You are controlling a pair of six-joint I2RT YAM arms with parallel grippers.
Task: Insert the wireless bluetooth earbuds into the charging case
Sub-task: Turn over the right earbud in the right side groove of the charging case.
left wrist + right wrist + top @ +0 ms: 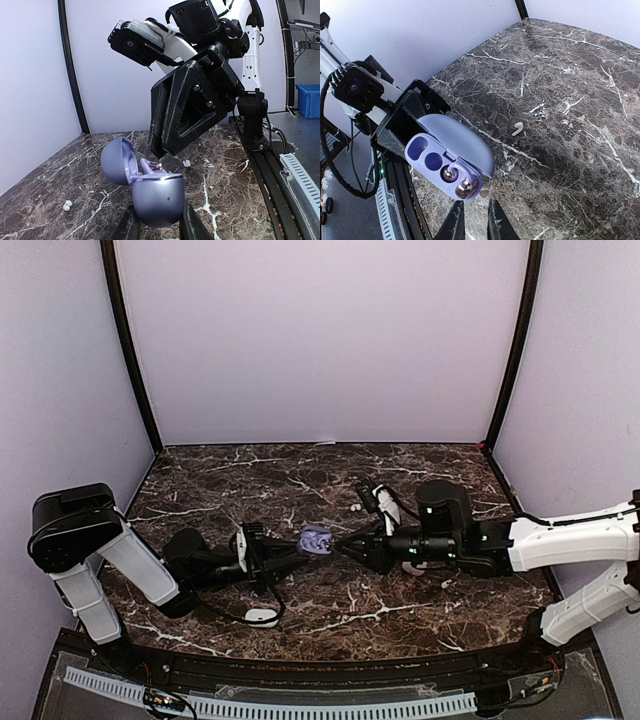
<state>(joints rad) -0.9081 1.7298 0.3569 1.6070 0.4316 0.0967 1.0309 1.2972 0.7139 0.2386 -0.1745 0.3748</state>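
Close in, the left gripper (159, 223) was clamped on the lavender charging case (157, 192), lid flipped open, a lavender earbud (148, 165) poking up from its well. Just above it hovered the right gripper (156, 150), fingers a narrow slit apart with nothing between them. Off to the right, a white earbud (518, 128) lay loose on the marble table (580, 75).

Glossy plastic charging case (155, 200), polished marble-look table (225, 175), earbud (518, 128) seemingly smooth plastic.

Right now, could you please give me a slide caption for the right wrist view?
Left tool holds the open lavender charging case; one white earbud lies loose on the marble table.
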